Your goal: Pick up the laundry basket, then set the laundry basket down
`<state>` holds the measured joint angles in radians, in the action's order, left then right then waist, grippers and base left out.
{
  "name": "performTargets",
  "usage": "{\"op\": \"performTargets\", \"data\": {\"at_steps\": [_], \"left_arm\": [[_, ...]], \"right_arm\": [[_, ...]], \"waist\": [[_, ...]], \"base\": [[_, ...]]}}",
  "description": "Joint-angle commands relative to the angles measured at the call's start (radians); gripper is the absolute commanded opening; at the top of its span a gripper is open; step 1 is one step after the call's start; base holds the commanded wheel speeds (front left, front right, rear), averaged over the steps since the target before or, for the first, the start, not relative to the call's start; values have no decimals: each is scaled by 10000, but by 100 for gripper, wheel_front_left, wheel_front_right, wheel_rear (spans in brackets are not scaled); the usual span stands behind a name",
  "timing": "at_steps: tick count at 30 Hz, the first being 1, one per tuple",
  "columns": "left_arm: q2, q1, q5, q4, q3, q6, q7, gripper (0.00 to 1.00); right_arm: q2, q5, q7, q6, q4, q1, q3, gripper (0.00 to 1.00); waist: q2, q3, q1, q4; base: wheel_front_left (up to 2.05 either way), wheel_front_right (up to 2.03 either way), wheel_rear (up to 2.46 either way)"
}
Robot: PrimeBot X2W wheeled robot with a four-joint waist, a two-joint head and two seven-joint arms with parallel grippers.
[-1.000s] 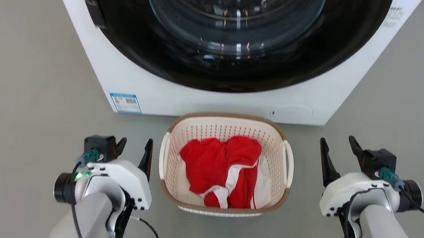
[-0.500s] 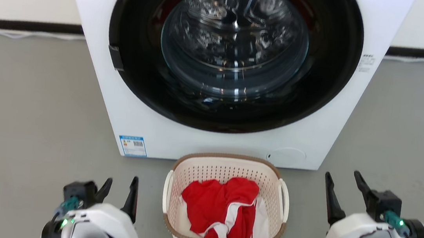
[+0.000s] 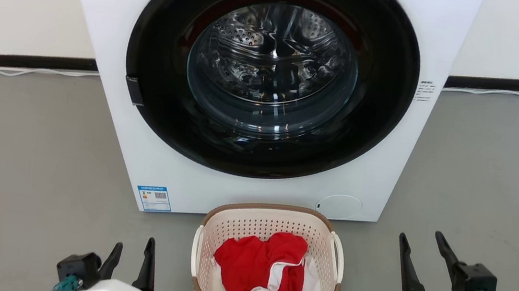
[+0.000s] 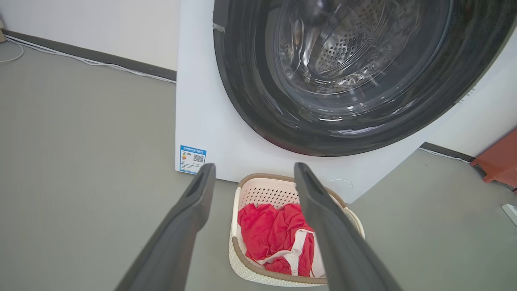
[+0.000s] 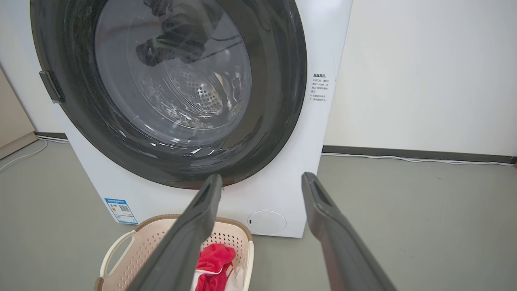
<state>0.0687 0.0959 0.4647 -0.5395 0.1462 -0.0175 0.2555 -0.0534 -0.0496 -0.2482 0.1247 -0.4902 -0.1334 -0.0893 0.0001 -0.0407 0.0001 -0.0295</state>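
Note:
The laundry basket (image 3: 251, 225) is cream-white and perforated, with a brown rim and white side handles. It stands on the grey floor just in front of the washer and holds red and white clothing (image 3: 259, 266). My left gripper (image 3: 135, 244) is open, to the left of the basket and apart from it. My right gripper (image 3: 420, 235) is open too, further off to the basket's right. In the left wrist view the basket (image 4: 262, 190) lies beyond the spread fingers of the left gripper (image 4: 255, 165). In the right wrist view the basket (image 5: 151, 235) sits at the lower left of the right gripper (image 5: 263, 176).
A white front-loading washer (image 3: 119, 53) with a shut round dark glass door (image 3: 272, 69) stands right behind the basket. A wall with a dark skirting and a white cable (image 3: 21, 71) runs behind it. A red-brown object (image 4: 499, 161) sits on the floor at the far right.
The head camera has tilted up, so the whole picture has slid down. Both grippers have drawn back from the basket's sides toward me, still open. The basket stays on the floor.

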Motion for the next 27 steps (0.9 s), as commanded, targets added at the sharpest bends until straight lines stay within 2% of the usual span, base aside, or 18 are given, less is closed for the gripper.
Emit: {"op": "performTargets", "data": {"at_steps": [1,13,14,19,25,27], "left_arm": [[104,92,-186,345,-406,-36,63,100],[-7,-279,-517,653,-988,-68,63,100],[-67,-481,-462,388,-687,-55,0,0],[-98,-647,-397,37,-705,-78,-25,0],[-102,-588,166,151,-830,-3,-234,0],[-104,-590,355,205,-854,22,-287,0]], "right_arm": [[-14,61,-135,60,346,-65,276,100],[6,63,-135,60,514,258,85,100],[19,2,0,0,241,363,-115,0],[75,43,41,-11,-131,560,-106,0],[72,807,313,-8,-87,469,-218,0],[72,1083,361,-7,-30,487,-204,0]], "waist": [[-1,-69,0,-51],[-1,-229,0,-90],[-1,-231,-1,-92],[-1,-232,0,-88],[-1,-220,22,-70],[-1,-211,16,-64]], "base": [[0,0,0],[0,0,0],[0,0,0],[0,0,0],[0,0,0],[0,0,0]]}}
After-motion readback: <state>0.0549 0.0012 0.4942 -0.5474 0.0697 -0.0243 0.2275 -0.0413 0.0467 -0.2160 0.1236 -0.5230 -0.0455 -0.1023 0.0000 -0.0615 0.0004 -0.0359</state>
